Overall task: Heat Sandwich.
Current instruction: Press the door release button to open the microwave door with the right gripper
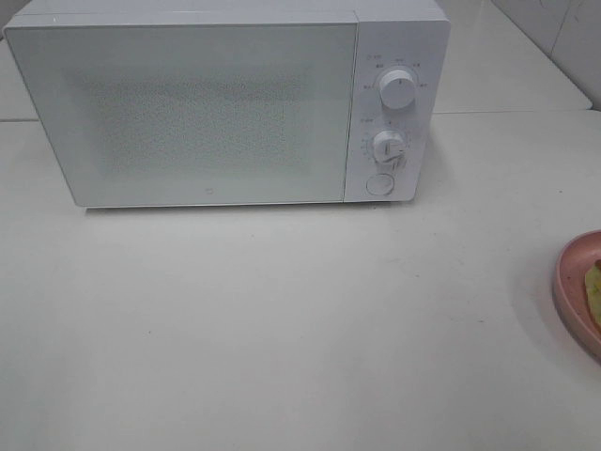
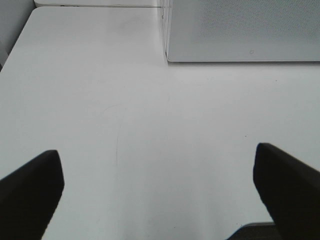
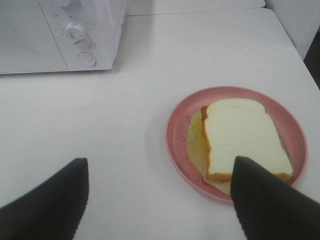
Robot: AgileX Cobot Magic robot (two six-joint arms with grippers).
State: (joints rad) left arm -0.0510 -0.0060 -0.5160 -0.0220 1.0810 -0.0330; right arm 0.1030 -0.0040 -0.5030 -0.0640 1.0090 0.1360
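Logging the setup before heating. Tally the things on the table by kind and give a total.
Microwave: 1
Plate: 1
Sandwich: 1
Total: 3

Shut white microwave (image 1: 216, 108), sandwich (image 1: 594, 293) on pink plate (image 1: 564, 282), right edge
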